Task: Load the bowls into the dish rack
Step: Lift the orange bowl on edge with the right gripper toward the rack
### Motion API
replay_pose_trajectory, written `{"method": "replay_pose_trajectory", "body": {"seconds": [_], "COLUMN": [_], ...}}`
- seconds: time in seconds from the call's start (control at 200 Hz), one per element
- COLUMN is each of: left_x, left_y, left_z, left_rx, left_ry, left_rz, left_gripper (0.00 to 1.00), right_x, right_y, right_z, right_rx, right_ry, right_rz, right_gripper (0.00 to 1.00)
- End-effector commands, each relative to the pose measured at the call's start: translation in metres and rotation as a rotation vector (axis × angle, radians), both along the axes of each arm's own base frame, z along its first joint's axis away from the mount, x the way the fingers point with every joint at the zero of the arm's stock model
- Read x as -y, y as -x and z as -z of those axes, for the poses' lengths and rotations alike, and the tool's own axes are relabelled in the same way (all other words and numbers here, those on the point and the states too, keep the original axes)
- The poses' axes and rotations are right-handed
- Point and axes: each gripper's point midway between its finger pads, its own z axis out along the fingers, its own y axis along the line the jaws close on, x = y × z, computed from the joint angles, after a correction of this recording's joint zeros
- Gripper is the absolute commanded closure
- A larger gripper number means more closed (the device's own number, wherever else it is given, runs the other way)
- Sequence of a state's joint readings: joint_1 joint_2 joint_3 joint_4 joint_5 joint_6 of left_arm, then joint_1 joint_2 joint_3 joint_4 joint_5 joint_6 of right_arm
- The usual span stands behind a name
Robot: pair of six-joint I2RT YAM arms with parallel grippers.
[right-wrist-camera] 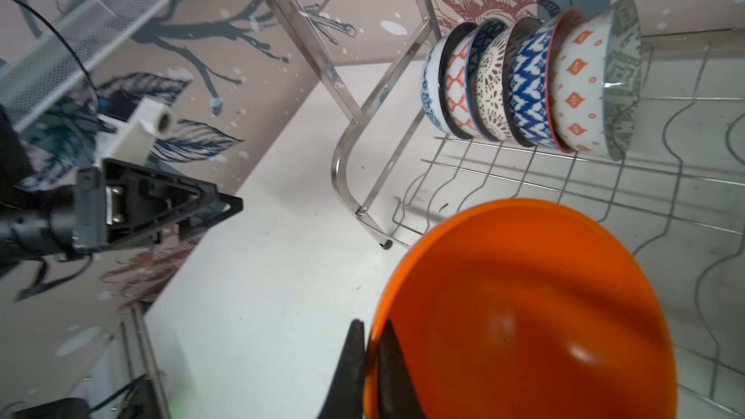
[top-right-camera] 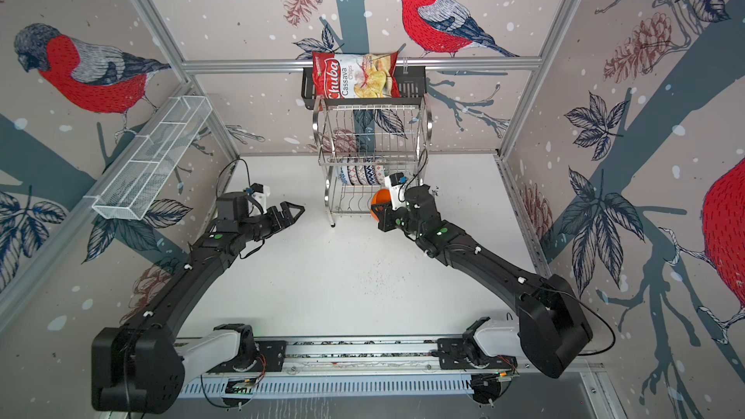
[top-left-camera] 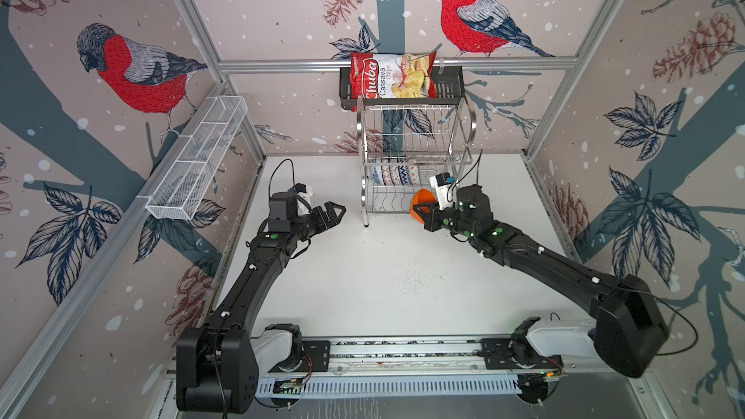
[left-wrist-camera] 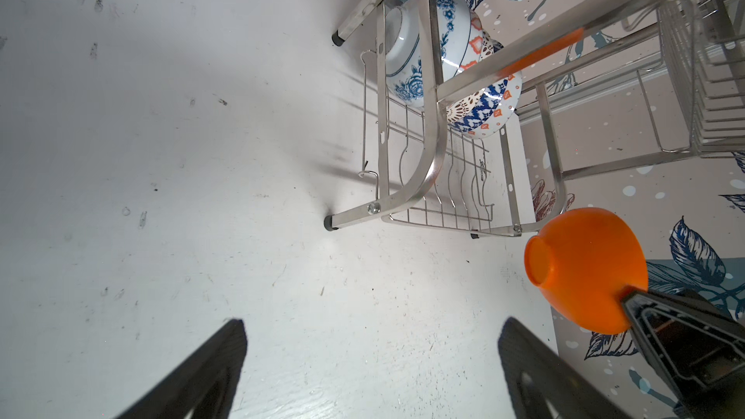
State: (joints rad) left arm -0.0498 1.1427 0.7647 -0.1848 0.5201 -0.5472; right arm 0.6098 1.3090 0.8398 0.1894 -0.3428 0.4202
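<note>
In both top views we find the upper tier of the dish rack (top-left-camera: 417,162) covering the tops of the racked bowls (top-left-camera: 397,174), their patterns too small to tell apart. The right gripper (top-left-camera: 419,208) hides part of the orange bowl (top-left-camera: 423,196). In the right wrist view its near side is blurred and cut off.

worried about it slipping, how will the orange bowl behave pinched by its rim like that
The orange bowl looks glossy, and the right tool pinches only a thin stretch of rim, so it may pivot or slide. It reads as stiff and probably light. On the wavy wires of the dish rack it could roll.
</note>
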Motion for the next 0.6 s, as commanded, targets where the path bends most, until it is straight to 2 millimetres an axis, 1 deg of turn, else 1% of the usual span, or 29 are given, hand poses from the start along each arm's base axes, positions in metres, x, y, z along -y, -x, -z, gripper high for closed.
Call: {"method": "replay_pose_trajectory", "body": {"seconds": [0.0,0.095,0.16,0.29,0.5,0.595], "left_x": [0.001,0.000,0.001,0.001,0.002,0.002], "left_y": [-0.004,-0.004,-0.004,-0.004,-0.004,-0.004], "left_z": [-0.006,-0.005,-0.005,-0.005,-0.005,-0.005], "left_rx": [0.035,0.034,0.033,0.033,0.030,0.033], "left_ry": [0.001,0.001,0.001,0.002,0.009,0.008], "left_rz": [0.007,0.007,0.008,0.009,0.015,0.014], "left_gripper": [0.02,0.03,0.02,0.03,0.02,0.03], "right_x": [-0.004,0.007,0.015,0.029,0.037,0.038], "right_y": [0.008,-0.002,-0.012,-0.025,-0.041,-0.044], "right_z": [-0.043,-0.044,-0.044,-0.044,-0.038,-0.035], "right_rx": [0.019,-0.009,-0.021,-0.033,-0.061,-0.063], "right_ry": [-0.238,-0.306,-0.328,-0.380,-0.430,-0.443], "right_rz": [-0.161,-0.175,-0.158,-0.140,-0.129,-0.120], "right_gripper": [1.00,1.00,1.00,1.00,1.00,1.00]}}
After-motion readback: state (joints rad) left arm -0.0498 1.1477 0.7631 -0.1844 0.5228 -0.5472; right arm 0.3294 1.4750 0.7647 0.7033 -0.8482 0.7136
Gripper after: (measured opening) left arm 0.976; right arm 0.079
